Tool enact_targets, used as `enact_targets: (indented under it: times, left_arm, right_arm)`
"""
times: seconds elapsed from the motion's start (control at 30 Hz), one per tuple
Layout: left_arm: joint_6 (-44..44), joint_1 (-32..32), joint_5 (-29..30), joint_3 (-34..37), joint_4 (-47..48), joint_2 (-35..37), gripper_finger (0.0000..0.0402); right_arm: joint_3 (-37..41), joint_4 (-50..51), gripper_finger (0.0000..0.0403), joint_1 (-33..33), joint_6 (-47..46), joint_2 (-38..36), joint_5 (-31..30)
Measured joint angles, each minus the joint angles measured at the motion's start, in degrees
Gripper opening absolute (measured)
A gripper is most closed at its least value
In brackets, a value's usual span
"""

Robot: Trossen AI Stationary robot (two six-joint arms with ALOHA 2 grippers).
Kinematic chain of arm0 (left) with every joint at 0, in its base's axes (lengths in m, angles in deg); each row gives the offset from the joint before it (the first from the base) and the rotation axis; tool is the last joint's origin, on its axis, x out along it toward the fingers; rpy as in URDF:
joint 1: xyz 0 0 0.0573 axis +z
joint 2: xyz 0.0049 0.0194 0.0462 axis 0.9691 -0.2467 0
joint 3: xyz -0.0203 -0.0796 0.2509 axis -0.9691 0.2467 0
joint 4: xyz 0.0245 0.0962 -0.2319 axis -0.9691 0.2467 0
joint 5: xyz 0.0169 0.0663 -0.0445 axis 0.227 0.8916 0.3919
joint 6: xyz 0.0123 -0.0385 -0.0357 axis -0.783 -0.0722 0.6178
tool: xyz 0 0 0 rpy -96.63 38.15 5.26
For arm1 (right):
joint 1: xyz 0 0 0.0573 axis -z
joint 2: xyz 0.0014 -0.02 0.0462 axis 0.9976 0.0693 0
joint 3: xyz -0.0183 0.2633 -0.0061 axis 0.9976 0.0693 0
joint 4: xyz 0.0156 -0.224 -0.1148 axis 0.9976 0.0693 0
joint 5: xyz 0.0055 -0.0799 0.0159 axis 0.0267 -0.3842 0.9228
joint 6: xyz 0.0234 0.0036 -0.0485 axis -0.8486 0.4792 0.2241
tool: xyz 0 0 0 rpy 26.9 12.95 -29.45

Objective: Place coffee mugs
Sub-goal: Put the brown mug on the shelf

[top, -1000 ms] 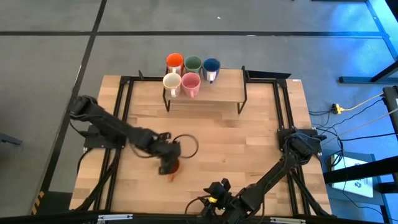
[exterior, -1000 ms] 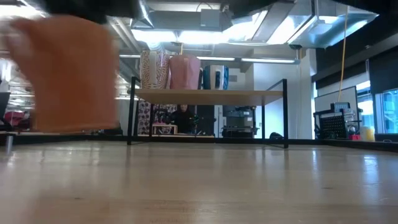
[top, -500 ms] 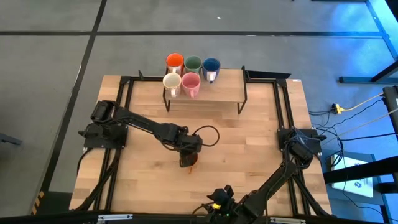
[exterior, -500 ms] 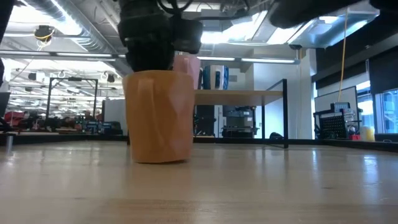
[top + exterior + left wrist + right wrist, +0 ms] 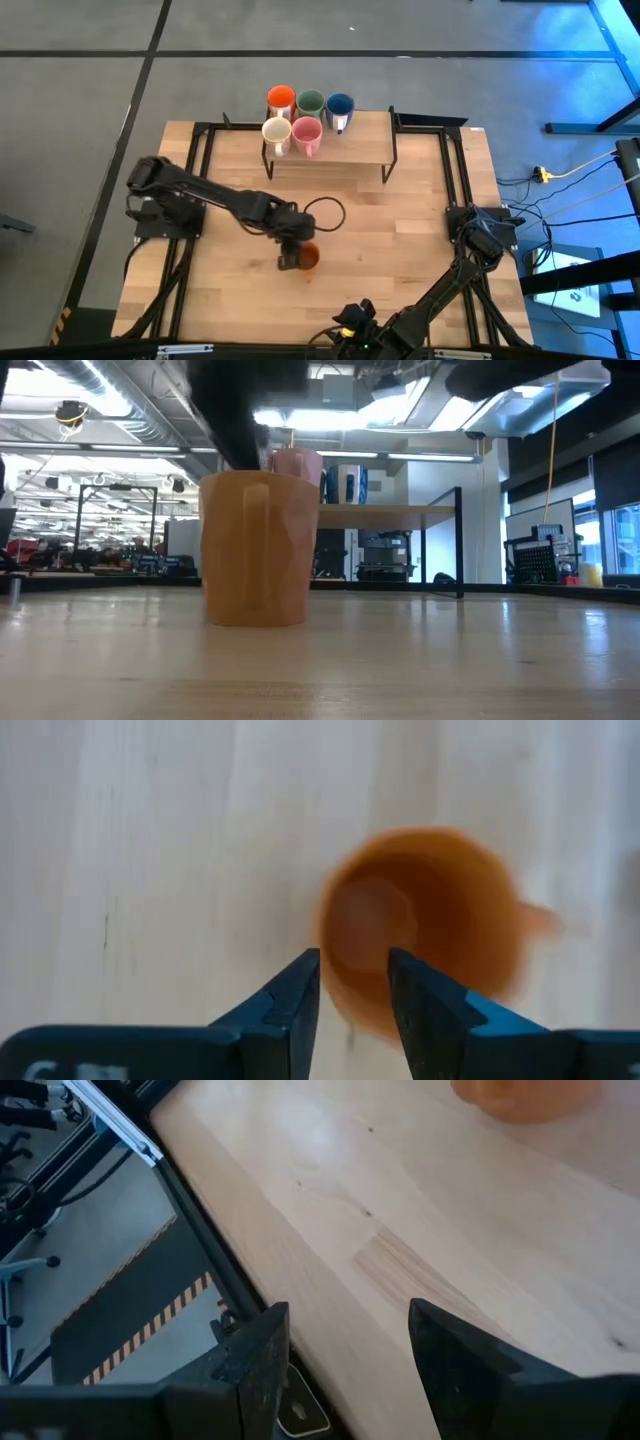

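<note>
The orange mug (image 5: 308, 258) stands upright on its base on the wooden table, in the near middle (image 5: 255, 548). My left gripper (image 5: 355, 982) is open and hovers just over the mug's rim (image 5: 345, 1000), blurred; in the high view it sits at the mug's left side (image 5: 289, 259). Five more mugs stand on the raised shelf (image 5: 355, 150) at the far edge: red-orange (image 5: 281, 98), green (image 5: 310, 101), dark blue (image 5: 340, 104), cream-white (image 5: 276, 131) and pink (image 5: 306, 134). My right gripper (image 5: 348, 1342) is open and waits at the table's near edge (image 5: 352, 318).
The shelf on black legs (image 5: 335, 513) spans the far middle of the table. A black cable loop (image 5: 325, 212) hangs off the left arm above the mug. Bare wood lies to the mug's right and near side. Black frame rails (image 5: 460, 180) run along both table sides.
My left gripper has carried the orange mug toward the table's right, set it down upright on the wood and let go. It has since risen off the rim and drawn slightly back to the left. The mug stays where it was set.
</note>
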Motion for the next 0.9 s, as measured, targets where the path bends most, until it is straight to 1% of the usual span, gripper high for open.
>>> enact_targets:
  times: [0.07, 0.2, 0.23, 0.3, 0.37, 0.5, 0.63, 0.7, 0.8, 0.9]
  left_arm:
    - [-1.1, -1.2, -0.1, 0.0, 1.9, 3.7, 0.0115]
    - [-7.8, -5.8, -1.0, 0.0, 7.7, 12.1, 0.0114]
    - [-8.7, -7.1, -0.8, 0.0, 9.3, 14.2, 0.0114]
    - [-8.6, -9.6, 1.2, 0.0, 12.6, 18.2, 0.0114]
    - [-5.5, -12.2, 4.7, 1.1, 14.2, 22.3, 0.0114]
    - [2.0, -18.2, 9.5, 6.7, 14.3, 31.2, 0.0114]
    - [10.6, -24.2, 11.8, 14.1, 14.4, 40.4, 0.0114]
    - [14.2, -26.8, 13.3, 17.7, 14.2, 44.3, 0.0114]
    - [17.2, -29.5, 14.8, 22.5, 14.0, 49.7, 0.0114]
    - [18.7, -30.5, 14.9, 25.8, 13.9, 53.5, 0.0114]
  right_arm:
    - [-0.6, 0.1, 0.0193, 0.4, 0.5, 0.0, -0.1]
    - [-2.6, -0.1, 0.0193, 2.7, 3.8, 0.0, 1.3]
    - [-3.1, 0.1, 0.0193, 3.4, 4.8, 0.0, 1.6]
    - [-4.3, 0.2, 0.0193, 4.7, 5.3, 0.0, 2.2]
    - [-5.6, 0.4, 0.0193, 6.1, 5.7, 0.0, 3.3]
    - [-7.3, 0.7, 0.0193, 9.2, 4.6, 0.0, 4.2]
    - [-9.7, 2.5, 0.0193, 12.2, 3.3, -0.1, 5.3]
    - [-10.5, 4.9, 0.0193, 13.8, 3.5, -0.2, 6.9]
    - [-11.0, 10.4, 0.0193, 15.8, 3.4, -0.1, 10.7]
    - [-11.1, 13.4, 0.0193, 17.1, 2.3, -0.1, 13.0]
